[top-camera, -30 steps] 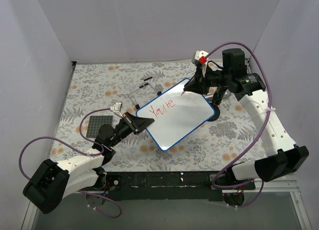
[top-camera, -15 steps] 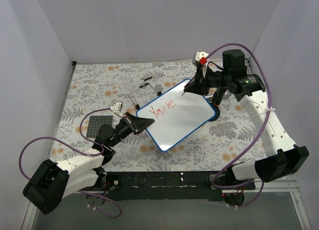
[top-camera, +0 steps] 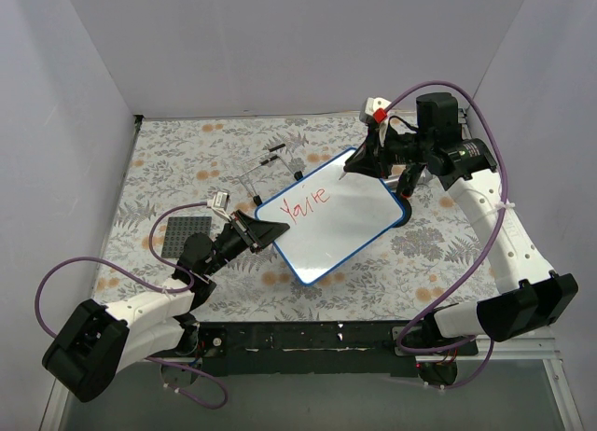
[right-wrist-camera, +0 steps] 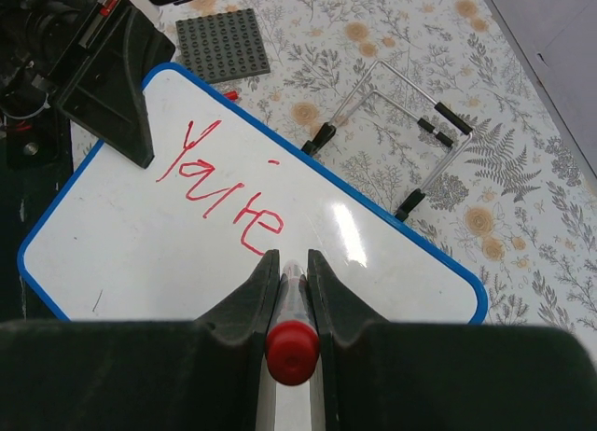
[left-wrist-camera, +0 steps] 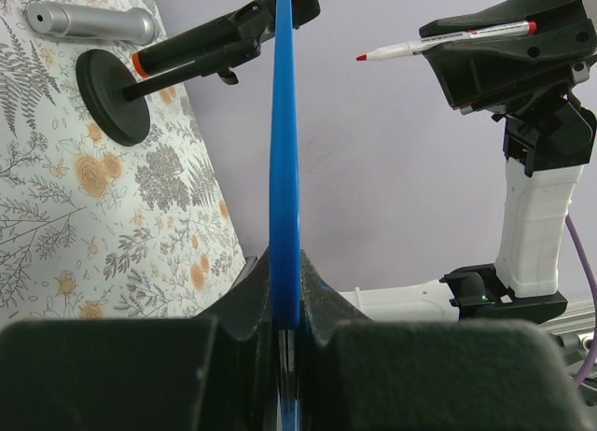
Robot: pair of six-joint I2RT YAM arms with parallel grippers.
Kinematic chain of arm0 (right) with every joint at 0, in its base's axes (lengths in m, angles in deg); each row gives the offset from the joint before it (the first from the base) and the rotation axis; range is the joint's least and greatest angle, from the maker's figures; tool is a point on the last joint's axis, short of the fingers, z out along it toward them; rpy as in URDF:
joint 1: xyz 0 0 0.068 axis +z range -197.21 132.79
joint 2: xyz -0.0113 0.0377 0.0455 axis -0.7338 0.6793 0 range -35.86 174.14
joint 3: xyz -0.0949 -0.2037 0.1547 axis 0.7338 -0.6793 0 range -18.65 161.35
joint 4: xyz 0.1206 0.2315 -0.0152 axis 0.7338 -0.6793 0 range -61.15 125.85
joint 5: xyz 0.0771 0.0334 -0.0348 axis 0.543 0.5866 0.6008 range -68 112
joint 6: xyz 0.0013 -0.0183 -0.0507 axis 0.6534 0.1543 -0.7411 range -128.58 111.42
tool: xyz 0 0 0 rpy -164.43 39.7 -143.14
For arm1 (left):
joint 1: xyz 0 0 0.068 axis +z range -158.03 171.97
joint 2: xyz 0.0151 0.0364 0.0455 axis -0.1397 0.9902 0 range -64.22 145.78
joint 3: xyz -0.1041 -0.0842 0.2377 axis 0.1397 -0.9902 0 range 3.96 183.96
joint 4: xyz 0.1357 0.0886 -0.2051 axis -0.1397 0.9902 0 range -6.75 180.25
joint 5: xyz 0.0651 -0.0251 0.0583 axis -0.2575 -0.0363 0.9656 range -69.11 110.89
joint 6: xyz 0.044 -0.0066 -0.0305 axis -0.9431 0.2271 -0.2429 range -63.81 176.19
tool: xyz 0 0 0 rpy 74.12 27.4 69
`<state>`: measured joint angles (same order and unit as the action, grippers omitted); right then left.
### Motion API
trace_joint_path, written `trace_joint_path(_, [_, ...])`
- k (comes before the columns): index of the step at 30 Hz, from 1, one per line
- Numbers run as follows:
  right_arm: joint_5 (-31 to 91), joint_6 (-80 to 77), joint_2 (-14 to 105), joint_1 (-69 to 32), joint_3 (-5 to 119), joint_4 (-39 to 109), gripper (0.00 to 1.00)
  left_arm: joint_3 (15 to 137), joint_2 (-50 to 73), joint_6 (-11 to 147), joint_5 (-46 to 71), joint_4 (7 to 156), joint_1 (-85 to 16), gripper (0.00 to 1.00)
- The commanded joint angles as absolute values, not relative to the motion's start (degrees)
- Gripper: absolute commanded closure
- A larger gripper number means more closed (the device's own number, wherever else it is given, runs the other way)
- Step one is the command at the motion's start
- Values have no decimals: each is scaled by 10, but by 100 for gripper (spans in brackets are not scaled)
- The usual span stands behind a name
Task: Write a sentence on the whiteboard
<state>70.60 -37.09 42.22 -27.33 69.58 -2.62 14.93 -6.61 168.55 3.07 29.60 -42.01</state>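
Observation:
The whiteboard [top-camera: 336, 221], white with a blue rim, sits tilted mid-table; it fills the right wrist view [right-wrist-camera: 187, 263] and shows edge-on as a blue strip [left-wrist-camera: 284, 151] in the left wrist view. Red writing [top-camera: 306, 201] reading "You're" [right-wrist-camera: 224, 193] is the sentence as it stands. My left gripper [top-camera: 266, 230] is shut on the board's near-left edge [left-wrist-camera: 285, 310]. My right gripper [top-camera: 366, 160] is shut on a red-capped marker [right-wrist-camera: 292, 342], whose red tip [left-wrist-camera: 362, 57] hangs just off the board's far corner [top-camera: 347, 174], right of the writing.
A dark grey studded plate [top-camera: 183, 236] lies left of the board [right-wrist-camera: 222, 43]. A wire stand [top-camera: 270, 170] lies behind the board [right-wrist-camera: 410, 132]. A black round base with an orange-banded rod [left-wrist-camera: 117, 95] and a silver cylinder [left-wrist-camera: 89, 22] rest on the floral cloth.

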Motion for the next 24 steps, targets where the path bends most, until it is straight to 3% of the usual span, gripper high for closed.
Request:
trace_joint_path(1, [713,-382,408,-276,696,-11,99,162,-82,1694,23,230,-422,100])
trace_joint_path(24, [595,-368,435,-236,692,-3,99,184,-54,1693,12,218,-422,100])
